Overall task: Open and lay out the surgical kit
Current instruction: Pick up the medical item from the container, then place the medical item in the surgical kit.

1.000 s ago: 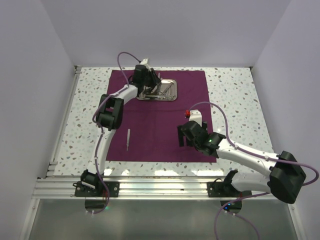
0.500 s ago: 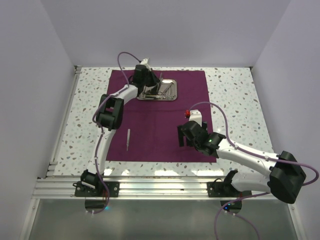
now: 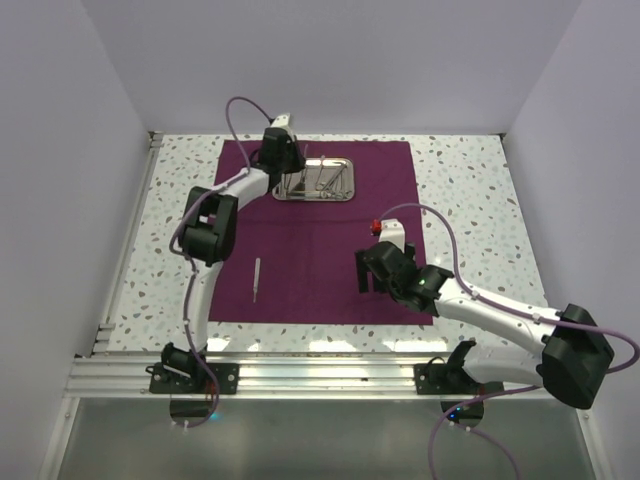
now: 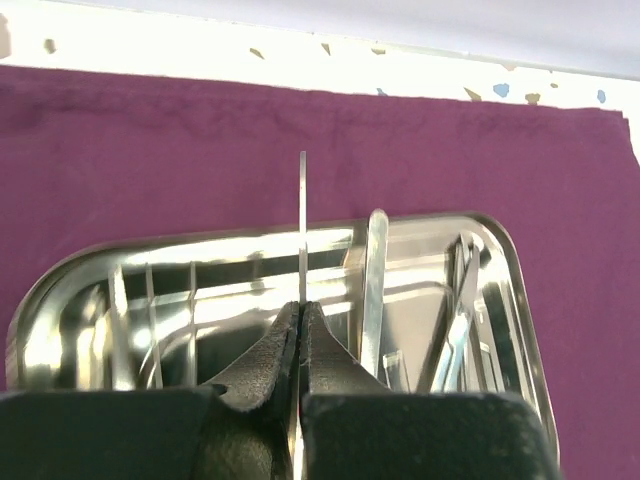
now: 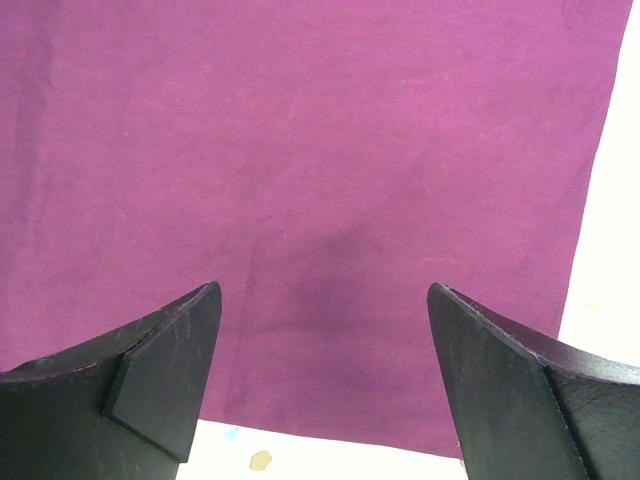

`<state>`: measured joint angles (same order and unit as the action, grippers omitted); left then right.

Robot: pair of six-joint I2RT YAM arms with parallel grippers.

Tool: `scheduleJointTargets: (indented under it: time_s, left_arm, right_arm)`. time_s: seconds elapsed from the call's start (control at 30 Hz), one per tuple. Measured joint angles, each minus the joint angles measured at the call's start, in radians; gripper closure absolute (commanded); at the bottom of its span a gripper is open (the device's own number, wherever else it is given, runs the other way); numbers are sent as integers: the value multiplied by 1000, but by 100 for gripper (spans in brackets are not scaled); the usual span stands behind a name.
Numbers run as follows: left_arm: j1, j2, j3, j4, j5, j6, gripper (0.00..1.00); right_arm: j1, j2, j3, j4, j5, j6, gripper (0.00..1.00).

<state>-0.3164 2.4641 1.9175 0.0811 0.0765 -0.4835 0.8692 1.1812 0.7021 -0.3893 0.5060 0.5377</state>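
Pinching a thin probe [image 4: 302, 215] in left gripper [image 4: 301, 325], right gripper [image 5: 323, 300] wide open; one tool [image 3: 256, 279] on cloth [image 3: 320, 270], more in tray [image 3: 345, 170].

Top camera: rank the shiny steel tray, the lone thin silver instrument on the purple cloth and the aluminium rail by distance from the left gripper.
1. Shiny steel tray: right below the left gripper pinching a thin silver probe.
2. Lone thin silver instrument: near-left on the purple cloth.
3. Aluminium rail: table's near edge.
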Motion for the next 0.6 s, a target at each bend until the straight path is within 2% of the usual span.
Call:
scheduleJointTargets:
  time_s: [0.2,0.33,0.47,0.6]
  left_arm:
    - [0,-272,-290,11,-53,15,100]
    - [-22,-539,-581,27,-133,16,100]
    - [-87,-785,-860,10,-235,5,100]
    - [-179,-931,-1098,-33,-303,-26,100]
  right_arm:
    - [0,-27,0,0,0,0,13]
    - [0,-53,0,0,-3,0,13]
    - [0,-87,0,3,-21,1,15]
    - [0,-103,0,7,-53,2,15]
